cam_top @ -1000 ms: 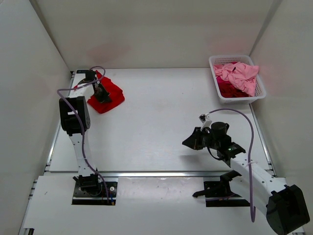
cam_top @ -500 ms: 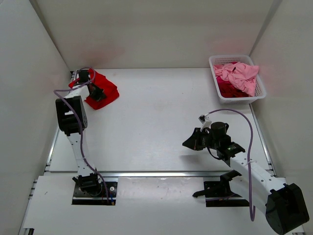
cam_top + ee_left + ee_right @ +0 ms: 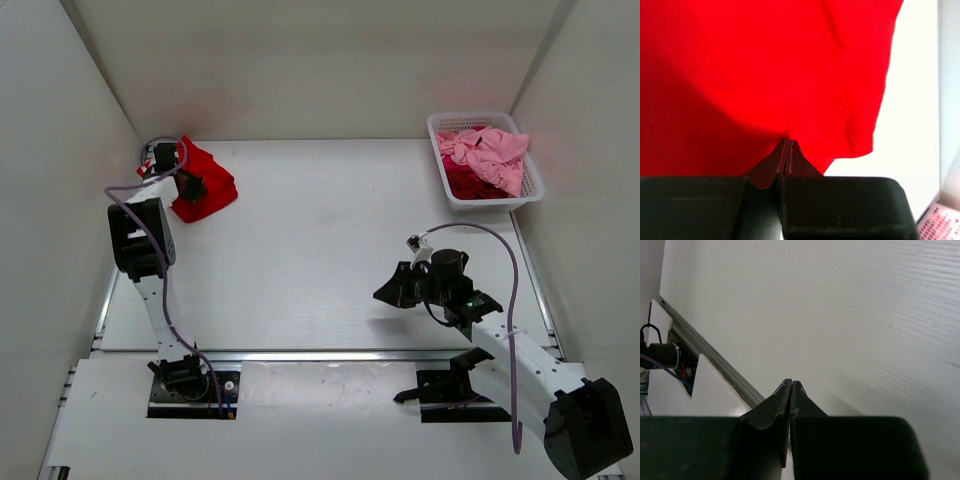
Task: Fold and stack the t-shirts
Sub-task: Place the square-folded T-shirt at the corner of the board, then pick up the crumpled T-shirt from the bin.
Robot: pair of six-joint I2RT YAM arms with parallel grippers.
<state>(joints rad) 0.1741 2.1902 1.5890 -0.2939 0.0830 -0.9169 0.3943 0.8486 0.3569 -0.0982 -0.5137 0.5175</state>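
The bright red t-shirt lies bunched at the upper left of the top view, in the far left corner of the table. Its left edge is close to the left wall, and its right edge faces open white tabletop. The left gripper sits on the shirt's near-left side. In the left wrist view its fingers are pressed together, and their tips press on top of the cloth inside its lower edge, pushing it along without gripping it. To the right of that edge the view shows bare table.

The right gripper hangs over the lower right-centre of the table, well apart from any cloth. Its jaws are closed tight on nothing, with their tips meeting above bare surface. The metal rail at the table's edge runs diagonally past them.

At the upper right, the white basket stands against the right wall. The light pink t-shirt is heaped over its rim, with darker magenta cloth beneath. Between the basket, the red shirt and the near rail, a wide stretch of table lies open.
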